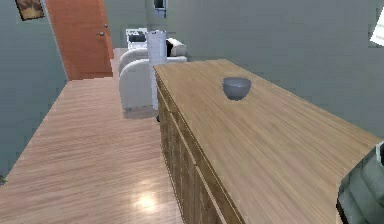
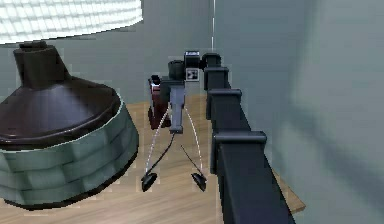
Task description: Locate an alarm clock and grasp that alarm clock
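In the arm side view the dark arm [image 2: 232, 140] reaches out over a wooden tabletop [image 2: 170, 200]. At its far end sit two white marked squares [image 2: 203, 59]. Left of them is the gripper [image 2: 174, 181], its two thin fingers [image 2: 150, 180] running down toward the tabletop's near part. A small dark boxy thing with a red side [image 2: 157, 104] stands on the wood right by the gripper's body and the upper part of its fingers. Its shape is too vague to name it an alarm clock. The gripper holds nothing.
A big dark brown dome on a pale teal ribbed base [image 2: 60, 135] takes up the tabletop's left. In the forward view a long wooden sideboard [image 1: 260, 140] carries a grey bowl [image 1: 236, 88]. Wood floor [image 1: 95, 150] leads past a white armchair [image 1: 138, 76] to an orange door [image 1: 78, 38].
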